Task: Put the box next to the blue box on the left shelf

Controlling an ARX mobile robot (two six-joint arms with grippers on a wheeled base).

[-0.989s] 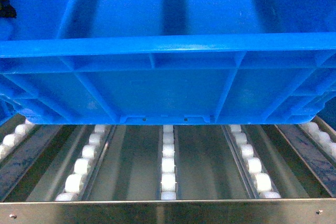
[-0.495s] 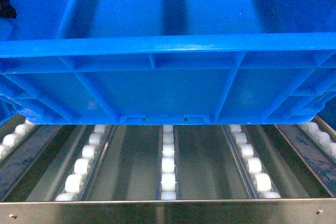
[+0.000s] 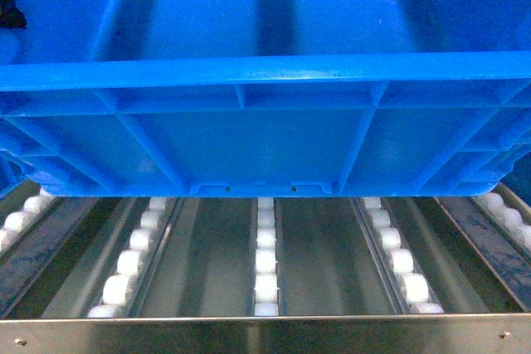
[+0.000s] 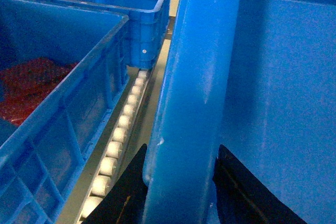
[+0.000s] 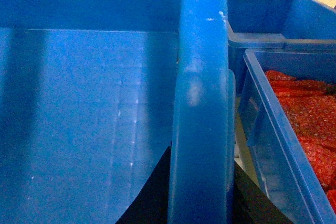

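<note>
box (image 3: pixel 265 134) held above roller tracks (image 3: pixel 265 263); front rail (image 3: pixel 265 336) nearest camera

Warehouse or factory storage area, industrial by all signs. A grey steel flow rack with parallel tracks of small white rollers (image 3: pixel 265 263) fills the lower half of the head view, with a flat riveted metal front rail (image 3: pixel 265 333) along the bottom edge. Large bright blue ribbed plastic crates (image 4: pixel 58 114) sit in rows on the roller tracks; one at right of the right wrist view holds red bubble-textured packing material (image 5: pixel 310 114).
</note>
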